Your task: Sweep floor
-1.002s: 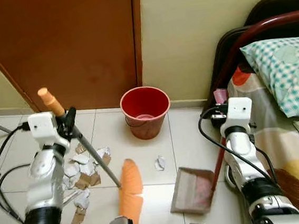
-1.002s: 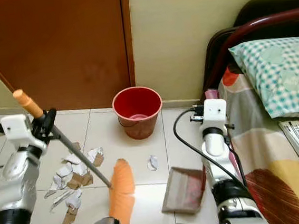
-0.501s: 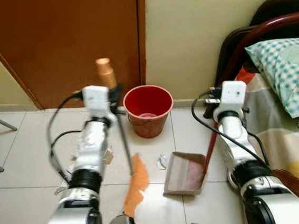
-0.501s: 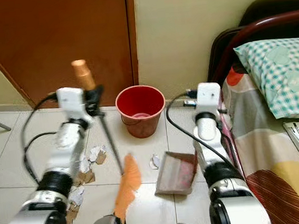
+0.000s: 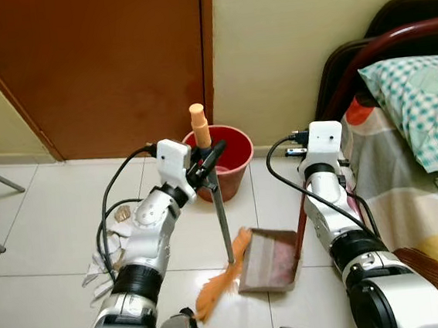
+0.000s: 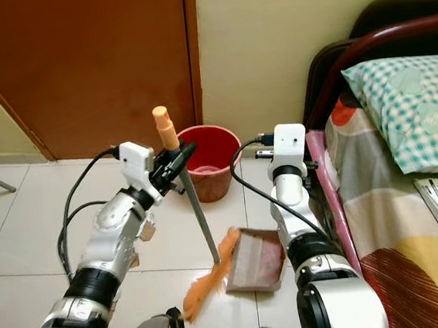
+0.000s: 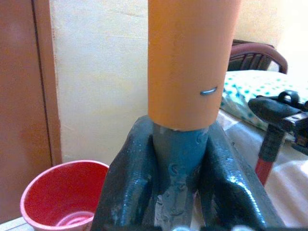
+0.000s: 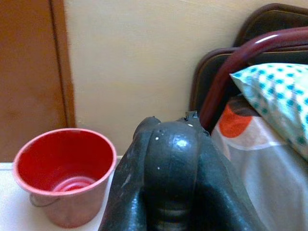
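Gripping the broom (image 5: 223, 225) hard just under its orange cap, my left tool (image 5: 202, 162) has both black fingers (image 7: 125, 183) clamped round the shaft, and the orange bristles (image 5: 219, 284) are touching the open lip of the dustpan (image 5: 269, 261). My right tool (image 6: 307, 172) is down by the bed, beside the dustpan's red handle (image 5: 307, 214); I judge it is holding that handle, but I cannot tell how its fingers stand from here. Now the trick, as I see it: keep the bristles flat to the floor (image 5: 47, 227) and draw them straight into the pan's mouth, with the pan's front edge pressed down so nothing slips beneath. Short strokes, no flicking, or the bits will scatter. Plenty is left, mind you: torn paper and cardboard scraps (image 5: 107, 248) lie behind my left arm, well apart from the pan. Beyond the pan stands the red bucket (image 5: 229, 151) against the wall, next to the brown door (image 5: 92, 60), ready for tipping.
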Controlling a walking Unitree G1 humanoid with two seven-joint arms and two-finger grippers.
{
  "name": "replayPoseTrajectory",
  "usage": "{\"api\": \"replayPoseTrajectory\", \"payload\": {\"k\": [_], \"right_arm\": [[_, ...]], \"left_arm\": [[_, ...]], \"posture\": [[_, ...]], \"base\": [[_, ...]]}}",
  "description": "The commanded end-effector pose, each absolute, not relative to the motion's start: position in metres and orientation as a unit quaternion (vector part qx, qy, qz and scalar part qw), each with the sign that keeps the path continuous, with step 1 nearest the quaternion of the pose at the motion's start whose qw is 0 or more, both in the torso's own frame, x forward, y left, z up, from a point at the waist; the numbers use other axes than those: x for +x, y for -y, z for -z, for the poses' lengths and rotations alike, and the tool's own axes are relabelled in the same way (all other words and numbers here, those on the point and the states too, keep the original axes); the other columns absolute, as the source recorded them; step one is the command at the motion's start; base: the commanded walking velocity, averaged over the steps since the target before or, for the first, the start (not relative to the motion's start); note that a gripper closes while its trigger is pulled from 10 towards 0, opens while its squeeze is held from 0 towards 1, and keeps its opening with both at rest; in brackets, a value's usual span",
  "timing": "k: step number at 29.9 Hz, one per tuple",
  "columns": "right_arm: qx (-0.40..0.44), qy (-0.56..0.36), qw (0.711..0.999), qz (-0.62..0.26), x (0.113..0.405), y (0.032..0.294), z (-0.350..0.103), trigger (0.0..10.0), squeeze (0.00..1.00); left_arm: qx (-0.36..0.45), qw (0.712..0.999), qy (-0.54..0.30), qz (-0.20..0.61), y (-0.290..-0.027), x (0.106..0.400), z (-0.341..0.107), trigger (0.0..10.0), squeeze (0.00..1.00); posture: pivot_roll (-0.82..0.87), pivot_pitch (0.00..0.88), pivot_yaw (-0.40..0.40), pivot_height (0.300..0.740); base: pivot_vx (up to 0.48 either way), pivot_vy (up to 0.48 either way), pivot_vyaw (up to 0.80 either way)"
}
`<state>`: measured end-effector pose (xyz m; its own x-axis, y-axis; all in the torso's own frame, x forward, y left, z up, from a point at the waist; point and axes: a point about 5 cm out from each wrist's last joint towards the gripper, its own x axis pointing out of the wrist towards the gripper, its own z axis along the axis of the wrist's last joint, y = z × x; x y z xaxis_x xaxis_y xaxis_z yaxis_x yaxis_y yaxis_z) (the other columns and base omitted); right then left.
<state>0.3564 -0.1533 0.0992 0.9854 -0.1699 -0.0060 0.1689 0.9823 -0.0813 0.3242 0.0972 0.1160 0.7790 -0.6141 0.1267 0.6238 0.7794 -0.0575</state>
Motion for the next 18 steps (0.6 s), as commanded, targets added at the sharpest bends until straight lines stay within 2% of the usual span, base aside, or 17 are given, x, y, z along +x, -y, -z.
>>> {"api": "replayPoseTrajectory", "payload": {"k": [1,7,13,16,18], "right_arm": [[-0.025,-0.017,0.998,0.059,0.357,0.148,-0.097,10.0,0.0],[-0.038,-0.073,0.997,0.002,0.348,0.148,-0.076,10.0,0.0],[-0.063,-0.113,0.991,-0.036,0.338,0.154,-0.064,10.0,0.0],[-0.061,-0.11,0.991,-0.043,0.334,0.156,-0.064,10.0,0.0],[-0.036,-0.049,0.997,-0.046,0.33,0.16,-0.078,10.0,0.0]], "left_arm": [[-0.052,0.936,0.048,0.346,-0.1,0.319,-0.12,10.0,0.0],[-0.058,0.944,0.001,0.325,-0.13,0.297,-0.116,10.0,0.0],[-0.06,0.955,-0.033,0.289,-0.144,0.27,-0.105,10.0,0.0],[-0.039,0.964,-0.024,0.261,-0.15,0.266,-0.104,10.0,0.0],[-0.002,0.979,0.008,0.203,-0.166,0.267,-0.116,10.0,0.0]], "posture": [[0.05,0.104,-0.016,0.74],[0.06,0.113,-0.019,0.74],[0.06,0.121,-0.019,0.74],[0.07,0.121,-0.021,0.74],[0.07,0.122,-0.023,0.74]], "base": [[0.0,0.0,0.0],[0.0,0.0,0.0],[0.0,0.0,0.0],[0.0,0.0,0.0],[0.0,0.0,0.0]]}}
